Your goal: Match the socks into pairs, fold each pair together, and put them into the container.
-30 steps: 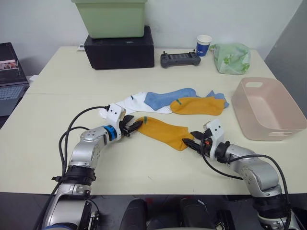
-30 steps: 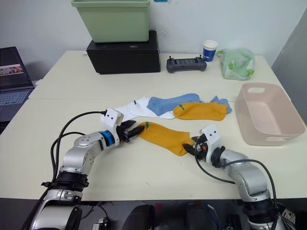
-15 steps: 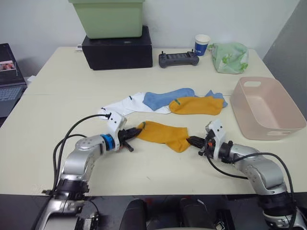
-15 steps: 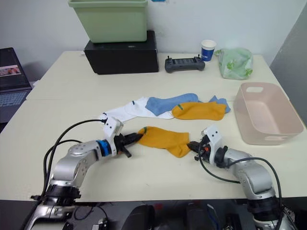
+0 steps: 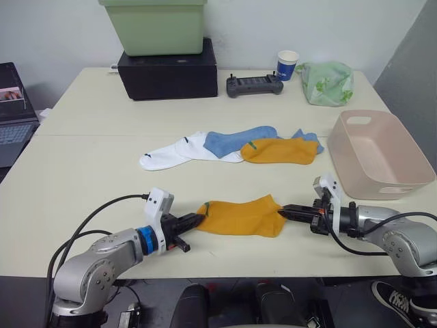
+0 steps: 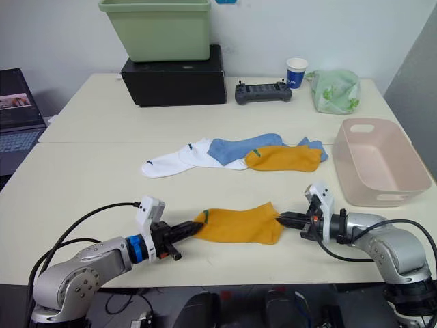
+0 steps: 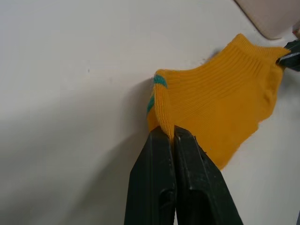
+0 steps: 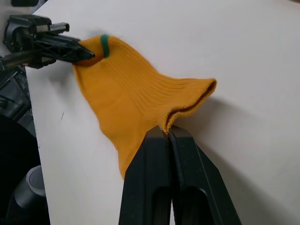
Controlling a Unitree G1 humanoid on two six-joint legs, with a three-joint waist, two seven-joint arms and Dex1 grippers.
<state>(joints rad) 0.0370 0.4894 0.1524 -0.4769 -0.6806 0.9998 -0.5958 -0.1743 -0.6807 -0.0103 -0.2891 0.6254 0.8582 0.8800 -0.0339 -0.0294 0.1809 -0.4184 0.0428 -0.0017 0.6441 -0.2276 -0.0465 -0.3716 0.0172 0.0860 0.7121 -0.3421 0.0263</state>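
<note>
An orange sock [image 5: 240,216] with a green mark lies stretched near the table's front edge. My left gripper [image 5: 196,221] is shut on its toe end and my right gripper [image 5: 284,212] is shut on its cuff. Both wrist views show the same sock [image 7: 220,103] [image 8: 131,103] pinched between closed fingers. Behind it, at mid-table, lie a second orange sock [image 5: 281,150], a light blue sock [image 5: 240,139], another blue sock tip [image 5: 307,137] and white socks [image 5: 174,152]. The pink container [image 5: 379,154] stands at the right, empty.
A black box [image 5: 168,70] with a light green bin [image 5: 153,24] on top stands at the back. A controller [image 5: 255,85], a paper cup [image 5: 287,63] and a pale green bag [image 5: 329,82] sit at the back right. A laptop [image 5: 12,109] is at far left.
Both grippers have pulled the orange sock toward the table's front edge, stretching it out flat. The heap of other socks stayed put.
</note>
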